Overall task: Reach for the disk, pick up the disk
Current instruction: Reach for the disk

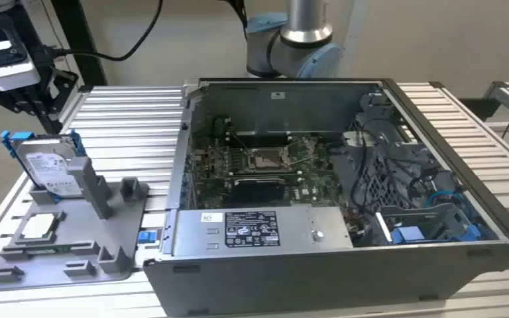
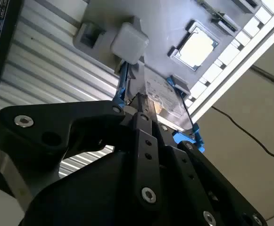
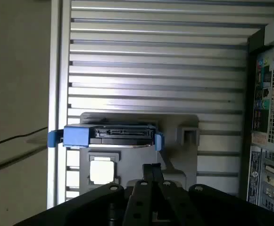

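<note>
Gripper [image 3: 152,169] fingertips closed together, holding nothing, hanging close above the disk [image 1: 50,165], which stands on edge in the grey fixture [image 1: 69,248] below, 1 square chip [image 3: 101,170] lying beyond it, open computer case [image 1: 325,172] farther off.

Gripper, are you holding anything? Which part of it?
Nothing is held. The gripper hangs above the disk, not touching it. The disk stands upright in its grey holder.
</note>
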